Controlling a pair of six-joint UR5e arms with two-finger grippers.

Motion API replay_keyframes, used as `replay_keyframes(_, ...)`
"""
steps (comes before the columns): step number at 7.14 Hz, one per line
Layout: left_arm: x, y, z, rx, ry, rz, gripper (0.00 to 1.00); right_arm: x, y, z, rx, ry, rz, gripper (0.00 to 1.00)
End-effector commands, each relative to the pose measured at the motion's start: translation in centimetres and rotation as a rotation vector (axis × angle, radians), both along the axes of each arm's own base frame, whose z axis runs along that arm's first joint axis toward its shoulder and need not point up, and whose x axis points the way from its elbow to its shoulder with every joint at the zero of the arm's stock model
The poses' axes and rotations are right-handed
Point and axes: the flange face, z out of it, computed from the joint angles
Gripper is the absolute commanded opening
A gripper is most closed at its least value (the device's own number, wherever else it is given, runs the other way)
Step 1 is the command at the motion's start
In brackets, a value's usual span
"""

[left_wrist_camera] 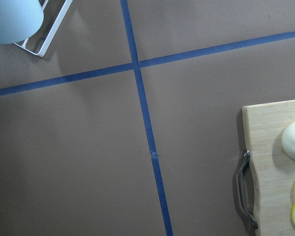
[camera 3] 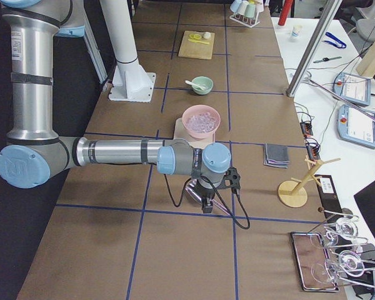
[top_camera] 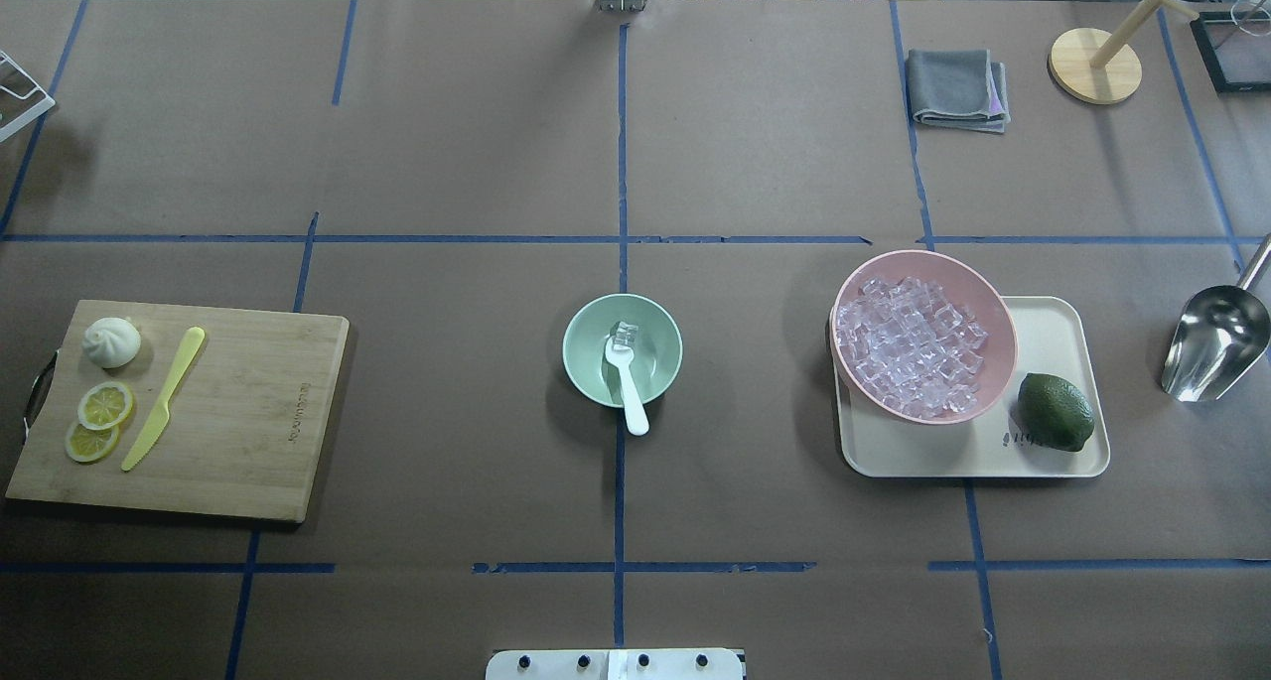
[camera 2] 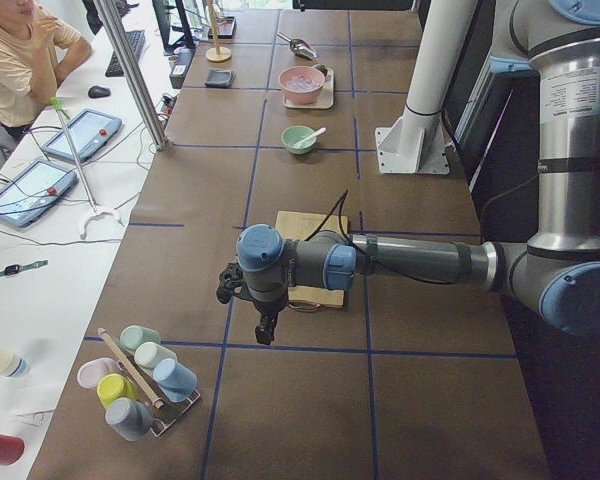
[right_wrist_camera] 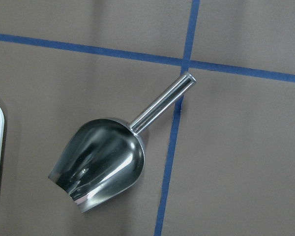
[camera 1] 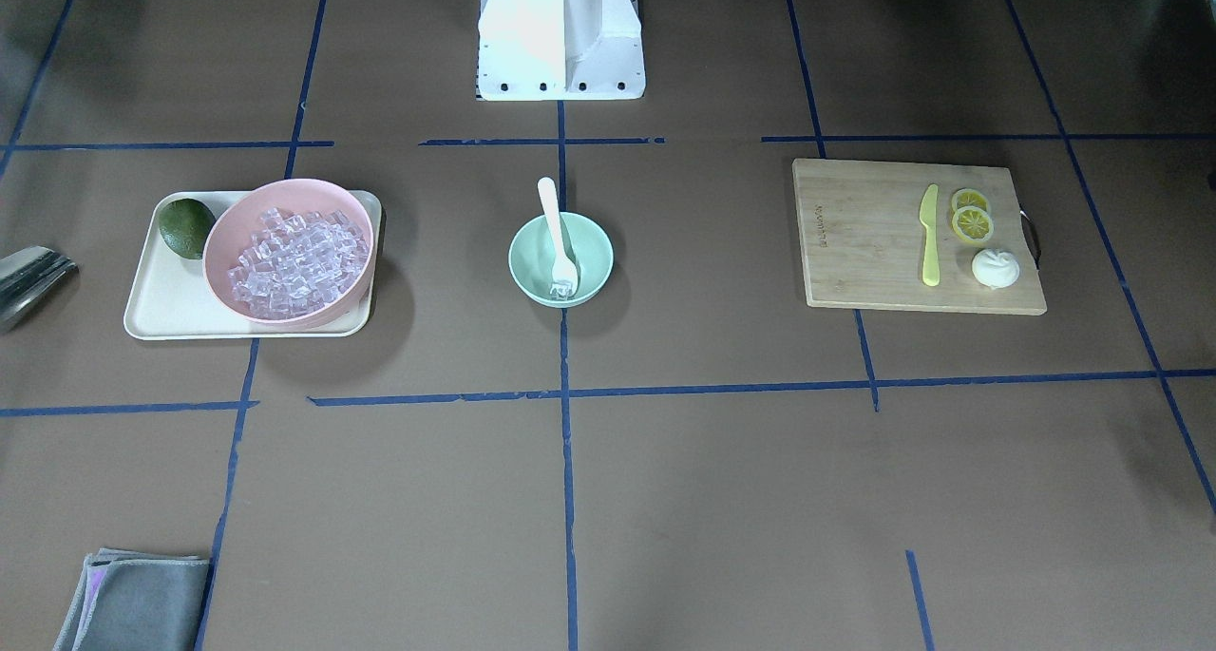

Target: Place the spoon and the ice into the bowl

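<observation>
The mint-green bowl stands at the table's middle; it also shows in the overhead view. The white spoon leans in it, scoop down and handle over the rim toward the robot. One or two clear ice cubes lie at the spoon's scoop. The heap of ice fills the pink bowl. My left gripper hangs beyond the cutting board's end. My right gripper hangs above the metal scoop. Both show only in side views, so I cannot tell whether they are open or shut.
The pink bowl and a dark green avocado sit on a cream tray. A metal scoop lies right of the tray. The cutting board holds a yellow-green knife, lemon slices and a bun. A grey cloth lies far right.
</observation>
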Motion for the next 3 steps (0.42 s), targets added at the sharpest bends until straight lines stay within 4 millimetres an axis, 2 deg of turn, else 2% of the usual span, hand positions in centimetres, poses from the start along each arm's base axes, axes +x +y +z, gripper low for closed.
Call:
replay_keyframes(1,0.04,-0.05,0.02,0.001,-0.006,0.001,1.00,0.00,0.00,0.00,0.000,0.000,0.000,1.00)
replay_keyframes(3,0.08,-0.70,-0.70,0.018,-0.005,0.001,1.00,0.01,0.29,0.27,-0.006,-0.001,0.000,1.00)
